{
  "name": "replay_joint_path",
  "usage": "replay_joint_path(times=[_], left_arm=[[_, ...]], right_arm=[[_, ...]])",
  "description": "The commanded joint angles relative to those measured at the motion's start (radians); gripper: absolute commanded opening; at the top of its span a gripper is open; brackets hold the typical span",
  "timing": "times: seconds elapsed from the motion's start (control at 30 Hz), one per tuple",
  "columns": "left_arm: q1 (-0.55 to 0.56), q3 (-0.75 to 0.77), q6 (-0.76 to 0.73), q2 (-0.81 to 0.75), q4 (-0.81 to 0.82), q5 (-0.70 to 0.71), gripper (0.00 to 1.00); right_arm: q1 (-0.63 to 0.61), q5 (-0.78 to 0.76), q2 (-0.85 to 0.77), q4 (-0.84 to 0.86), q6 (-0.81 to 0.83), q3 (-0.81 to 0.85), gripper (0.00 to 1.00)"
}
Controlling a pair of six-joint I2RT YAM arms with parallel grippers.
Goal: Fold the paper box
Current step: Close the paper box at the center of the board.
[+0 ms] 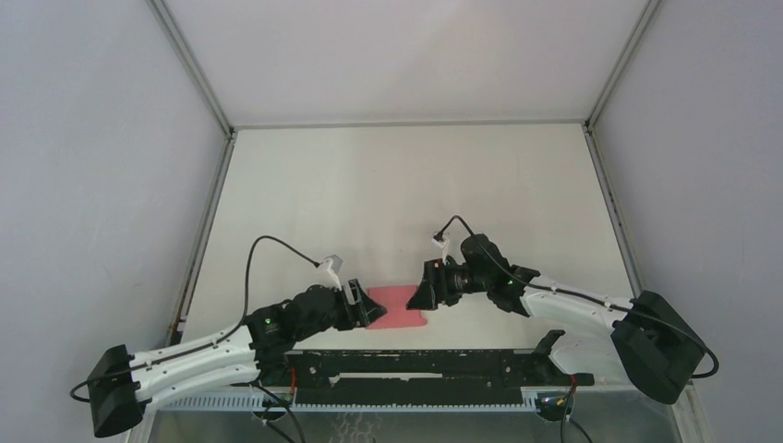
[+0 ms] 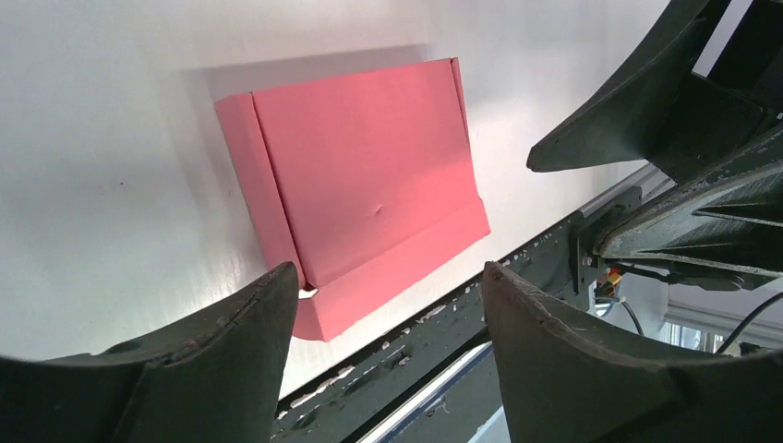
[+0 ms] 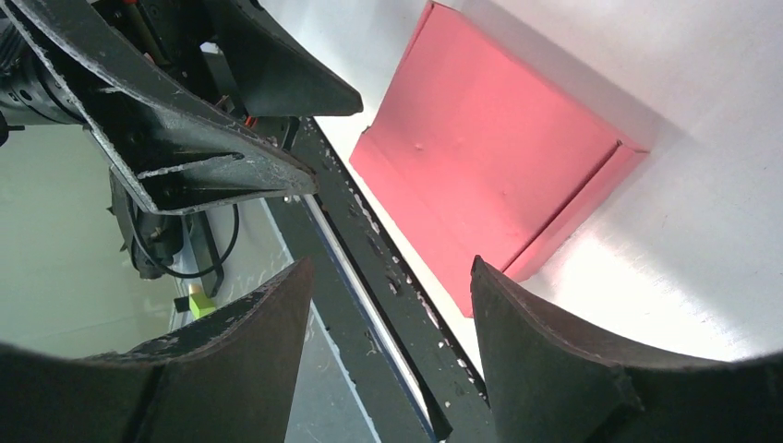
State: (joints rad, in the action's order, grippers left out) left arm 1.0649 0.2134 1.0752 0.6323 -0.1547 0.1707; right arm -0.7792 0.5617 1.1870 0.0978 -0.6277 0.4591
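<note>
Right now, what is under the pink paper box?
The pink paper box lies flat on the white table. Only table shows around its edges, and nothing pokes out. Whatever is beneath the panel is covered, so I cannot tell.

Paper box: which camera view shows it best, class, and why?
Left wrist: the paper box lies large, its main panel and edge flaps plain. Right wrist shows it almost as well, from the opposite side. Top external gives only a small, partly covered pink patch.

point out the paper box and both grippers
paper box (image 2: 369, 175), left wrist view, middle of its main panel
left gripper (image 2: 390, 269), left wrist view, between its fingertips
right gripper (image 3: 392, 262), right wrist view, between its fingertips
</note>
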Motion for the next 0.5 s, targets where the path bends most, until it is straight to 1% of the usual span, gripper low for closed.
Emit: replay_joint_path(times=[0.0, 0.2, 0.37, 0.47], left_arm=[[0.006, 0.089, 0.01, -0.024, -0.023, -0.02, 0.78], [0.006, 0.096, 0.006, -0.021, -0.044, -0.015, 0.78], [0.006, 0.064, 0.02, -0.046, -0.051, -0.017, 0.79], [0.006, 0.045, 0.028, -0.061, -0.057, -0.009, 0.83]], right_arm=[[-0.013, -0.01, -0.051, -0.015, -0.01, 0.028, 0.72], [-0.014, -0.036, -0.056, -0.029, -0.013, 0.014, 0.73], [-0.023, -0.069, -0.065, -0.013, -0.036, -0.038, 0.74], [-0.023, -0.085, -0.058, 0.018, -0.046, -0.069, 0.77]])
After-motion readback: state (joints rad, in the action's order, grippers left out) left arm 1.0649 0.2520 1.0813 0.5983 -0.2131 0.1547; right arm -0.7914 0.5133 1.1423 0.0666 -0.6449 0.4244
